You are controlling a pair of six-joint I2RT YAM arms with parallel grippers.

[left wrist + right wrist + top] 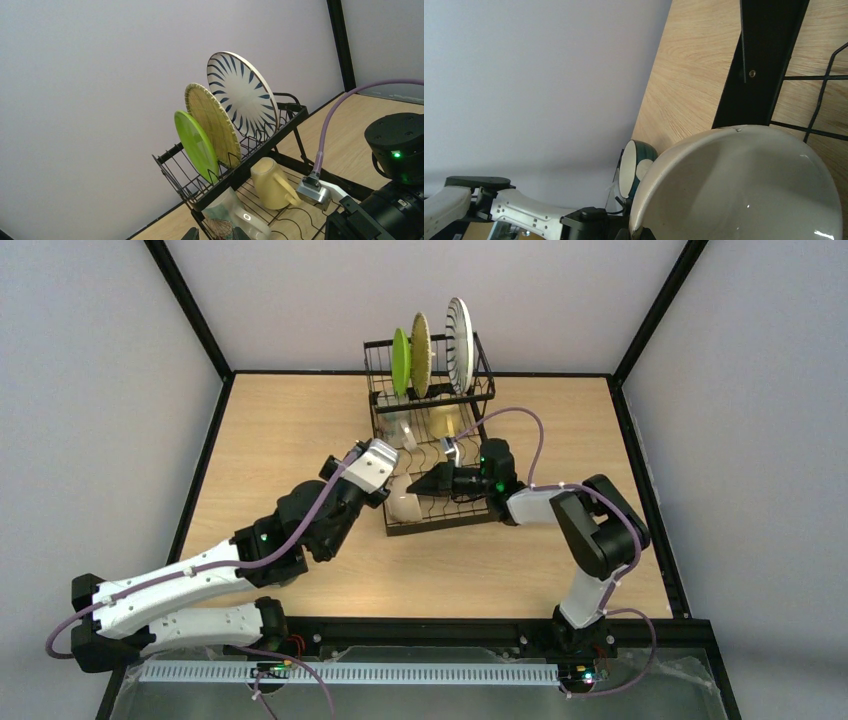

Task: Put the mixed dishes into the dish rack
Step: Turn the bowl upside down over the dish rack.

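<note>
Bowl (744, 190) rim in R pincer (415, 486) by rack (440, 527)

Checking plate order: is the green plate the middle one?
No, the woven bamboo plate stands between the green plate and the striped plate.

three plates (400, 362) (420, 355) (459, 345), two bowls (744, 185) (636, 167), two mugs, one rack (250, 167), two arms (180, 585) (595, 530)

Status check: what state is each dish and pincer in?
green plate: upright in raised tier
woven bamboo plate: upright, same tier
blue-striped plate: upright, same tier
yellow mug: tilted on lower tray
pale mug: on lower tray
white bowl: gripped by right pincer
patterned bowl: upright on table, beyond white bowl
right pincer: shut on white bowl
left pincer: opening unclear
</note>
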